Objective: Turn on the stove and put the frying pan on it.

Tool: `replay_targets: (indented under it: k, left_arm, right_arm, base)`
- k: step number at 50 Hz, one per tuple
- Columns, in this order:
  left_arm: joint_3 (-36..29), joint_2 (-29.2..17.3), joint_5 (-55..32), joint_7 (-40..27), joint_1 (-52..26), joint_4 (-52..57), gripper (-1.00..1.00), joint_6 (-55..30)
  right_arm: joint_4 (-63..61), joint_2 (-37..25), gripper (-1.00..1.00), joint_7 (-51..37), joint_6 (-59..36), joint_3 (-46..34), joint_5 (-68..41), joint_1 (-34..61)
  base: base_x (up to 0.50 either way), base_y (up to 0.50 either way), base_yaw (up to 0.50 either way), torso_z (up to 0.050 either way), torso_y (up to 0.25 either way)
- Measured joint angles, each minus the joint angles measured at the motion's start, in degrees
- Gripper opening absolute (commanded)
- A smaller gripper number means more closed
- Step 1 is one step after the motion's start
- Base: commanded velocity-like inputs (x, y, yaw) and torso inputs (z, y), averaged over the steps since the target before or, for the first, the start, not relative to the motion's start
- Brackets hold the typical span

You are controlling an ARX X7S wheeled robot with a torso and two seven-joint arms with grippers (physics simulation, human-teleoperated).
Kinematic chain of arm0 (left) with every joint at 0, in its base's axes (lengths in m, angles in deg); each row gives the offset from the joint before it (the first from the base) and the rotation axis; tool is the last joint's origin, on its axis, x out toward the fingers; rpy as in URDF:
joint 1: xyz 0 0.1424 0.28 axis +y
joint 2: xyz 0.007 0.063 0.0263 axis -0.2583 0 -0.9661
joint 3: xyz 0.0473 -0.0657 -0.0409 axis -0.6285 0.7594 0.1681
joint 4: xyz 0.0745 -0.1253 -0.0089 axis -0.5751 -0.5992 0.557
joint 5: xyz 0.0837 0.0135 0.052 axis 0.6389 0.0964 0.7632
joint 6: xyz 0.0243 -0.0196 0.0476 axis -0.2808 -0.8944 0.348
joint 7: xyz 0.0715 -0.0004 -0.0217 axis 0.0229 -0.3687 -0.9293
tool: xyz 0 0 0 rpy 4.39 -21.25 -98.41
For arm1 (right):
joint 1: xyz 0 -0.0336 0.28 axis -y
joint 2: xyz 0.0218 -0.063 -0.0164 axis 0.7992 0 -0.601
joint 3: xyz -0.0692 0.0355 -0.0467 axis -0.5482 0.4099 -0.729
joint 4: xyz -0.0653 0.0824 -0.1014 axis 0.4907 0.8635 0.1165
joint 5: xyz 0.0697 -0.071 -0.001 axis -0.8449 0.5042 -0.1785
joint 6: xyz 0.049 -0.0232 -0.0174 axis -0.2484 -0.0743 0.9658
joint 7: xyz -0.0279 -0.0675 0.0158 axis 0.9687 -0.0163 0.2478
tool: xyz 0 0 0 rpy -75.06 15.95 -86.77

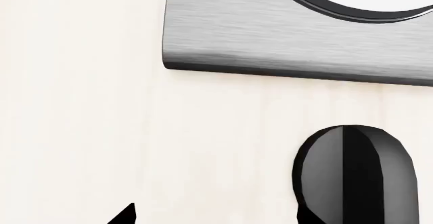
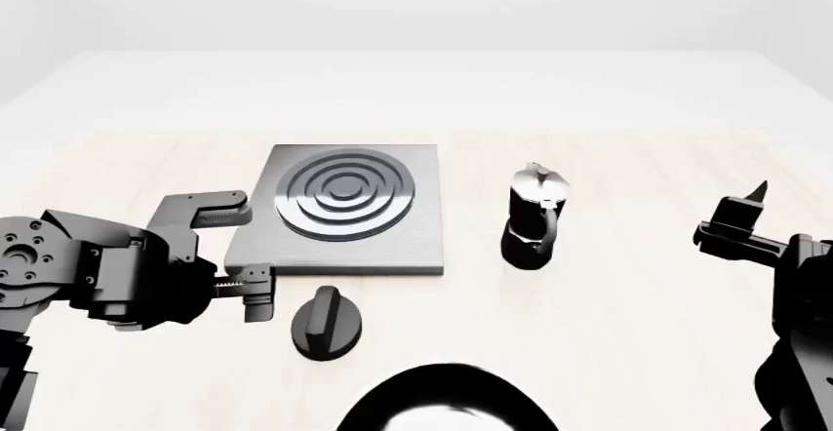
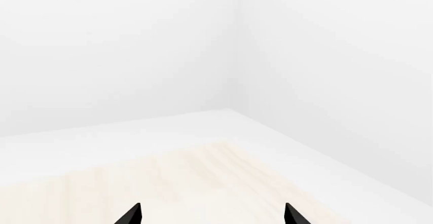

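Nearest me, the frying pan (image 2: 443, 402) sits at the bottom edge of the head view, only its glossy rim in sight, so I judge it not yet moved. Just beyond, my left gripper (image 2: 250, 246) holds nothing, its jaws spread beside the knob (image 2: 326, 322), apart from it; turning it looks to be still ahead. Behind lies the stove (image 2: 346, 212), bare, with the moka pot (image 2: 535, 216) to its right. My right gripper (image 3: 211, 215) is empty and parted, facing bare table. The left wrist view shows the knob's ridge (image 1: 355, 171) close up, but not the pan.
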Motion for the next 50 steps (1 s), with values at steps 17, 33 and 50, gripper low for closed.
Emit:
replay_targets:
  k: [17, 33, 50]
  left_arm:
    - [-2.03, 0.7, 0.54, 2.56, 0.46, -0.01, 1.0, -0.29]
    - [-3.12, 1.04, 0.33, 3.13, 0.61, 0.32, 1.0, -0.29]
    - [-3.23, 1.09, -1.83, 1.92, -0.16, 1.85, 1.0, -1.16]
  right_arm:
    - [0.28, -0.14, 1.0, -0.19, 0.06, -0.15, -0.21, 0.09]
    - [0.58, -0.22, 1.0, -0.38, 0.23, -0.38, -0.37, 0.02]
    - [0.44, -0.45, 1.0, -0.55, -0.21, -0.39, -0.71, 0.24]
  base:
    - [0.0, 0.0, 0.0, 0.0, 0.0]
    - [0.0, 0.0, 0.0, 0.0, 0.0]
    - [0.0, 0.0, 0.0, 0.0, 0.0]
